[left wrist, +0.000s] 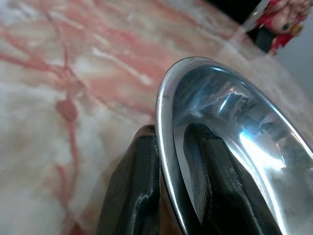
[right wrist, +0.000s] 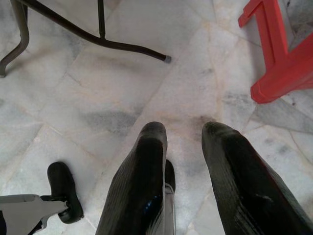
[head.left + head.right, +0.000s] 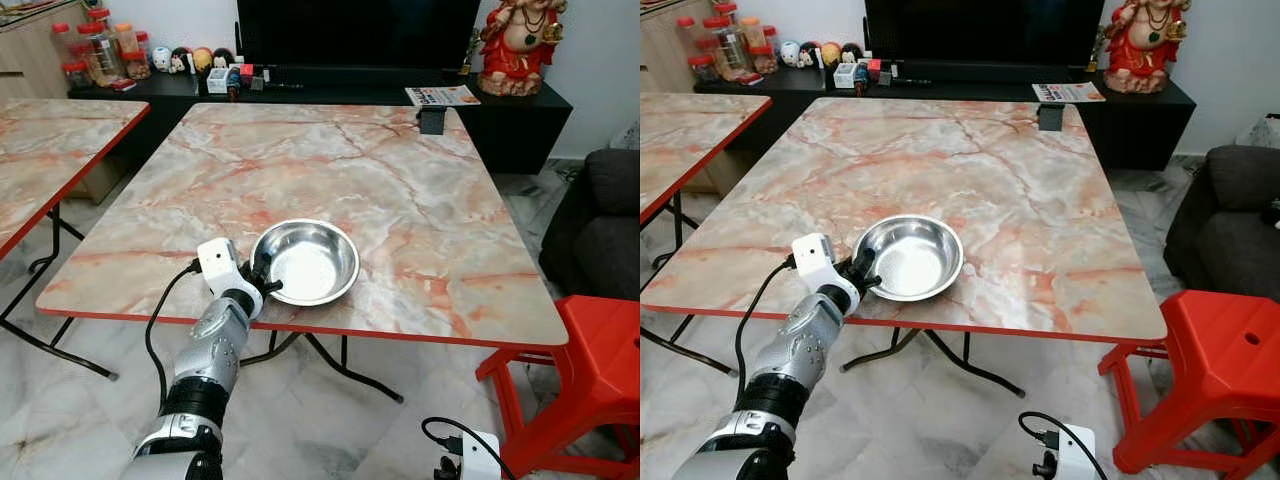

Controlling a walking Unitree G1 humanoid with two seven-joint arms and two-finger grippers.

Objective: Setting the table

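Observation:
A shiny steel bowl (image 3: pixel 305 262) sits near the front edge of the pink marble table (image 3: pixel 400 180). My left gripper (image 3: pixel 262 280) is shut on the bowl's left rim. In the left wrist view one black finger (image 1: pixel 132 191) lies outside the rim (image 1: pixel 164 147) and the other presses inside the bowl. My right gripper (image 2: pixel 183 161) hangs low over the tiled floor, open with nothing between its fingers.
A red plastic stool (image 3: pixel 600 350) stands at the table's front right, with a dark sofa (image 3: pixel 605 220) behind it. A second marble table (image 3: pixel 50 150) is at the left. A small dark object (image 3: pixel 432 120) sits at the table's far edge. Folding table legs (image 2: pixel 98 34) cross the floor.

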